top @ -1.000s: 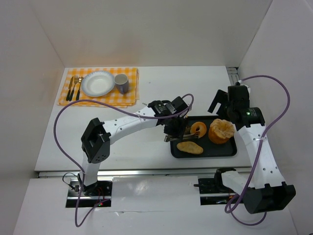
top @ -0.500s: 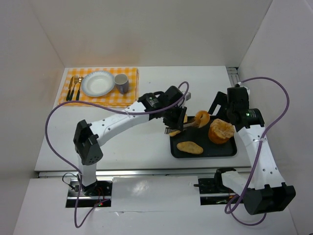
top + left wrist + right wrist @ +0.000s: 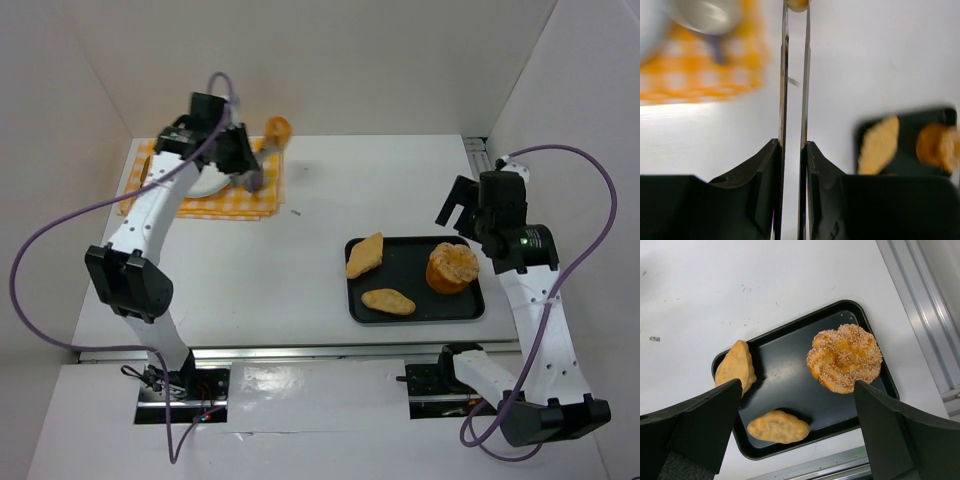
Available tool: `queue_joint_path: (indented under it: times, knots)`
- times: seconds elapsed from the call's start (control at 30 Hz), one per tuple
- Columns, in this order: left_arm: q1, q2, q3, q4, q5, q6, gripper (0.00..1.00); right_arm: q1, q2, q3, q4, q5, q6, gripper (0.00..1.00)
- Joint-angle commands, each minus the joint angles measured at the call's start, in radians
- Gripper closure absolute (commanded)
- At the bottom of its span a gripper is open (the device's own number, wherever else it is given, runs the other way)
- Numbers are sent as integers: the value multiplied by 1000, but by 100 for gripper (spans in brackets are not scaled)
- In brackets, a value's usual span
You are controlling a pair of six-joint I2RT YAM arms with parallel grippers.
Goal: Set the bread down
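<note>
Left end effector, clamping tongs that pinch one bread, swung to the placemat; three rolls sit on the tray.

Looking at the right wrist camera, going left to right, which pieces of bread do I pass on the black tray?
wedge-shaped pastry → oval roll → round sesame bun
</note>
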Motion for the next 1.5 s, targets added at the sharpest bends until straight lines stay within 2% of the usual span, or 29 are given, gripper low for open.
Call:
queue_joint_path:
  times: [0.0, 0.03, 0.17, 0.27, 0.4, 0.53, 0.67, 0.8, 0.9, 0.93, 1.03, 1.17, 1.37, 1.47]
  knots:
    - [186, -54, 89, 37, 14, 30, 88, -2, -30, 7, 29, -10, -21, 0]
    - [265, -54, 89, 37, 49, 10, 88, -2, -30, -2, 29, -10, -21, 0]
    - [399, -25, 51, 111, 101, -39, 85, -2, -39, -28, 41, 2, -12, 0]
    - [447, 35, 42, 142, 91, -67, 83, -2, -48, -80, 76, -27, -3, 0]
    - [461, 144, 63, 142, 86, -78, 83, -2, -48, -90, 76, -42, 6, 0]
    - [461, 187, 63, 132, 33, -78, 81, -2, -48, -99, 76, -19, 6, 0]
    - [461, 216, 14, 132, -27, -64, 81, -2, -38, -99, 67, 1, 16, 0]
    - [471, 216, -56, 163, -18, -64, 81, -2, -37, -110, 58, 10, 25, 0]
    - [471, 227, -57, 154, -18, -53, 70, -2, -37, -110, 58, 10, 25, 0]
    - [471, 227, -57, 154, -18, -53, 60, -2, -37, -110, 67, 10, 25, 0]
    - [471, 227, -47, 143, -18, -43, 54, -2, -37, -101, 67, 10, 25, 0]
    - [471, 184, -47, 134, -18, -23, 36, -2, -28, -100, 58, 10, 25, 0]
    - [471, 114, -12, 85, -41, -12, 34, -2, -28, -100, 58, 10, 25, 0]
    - [459, 26, -12, 85, -50, 8, 34, -2, -28, -91, 58, 10, 25, 0]
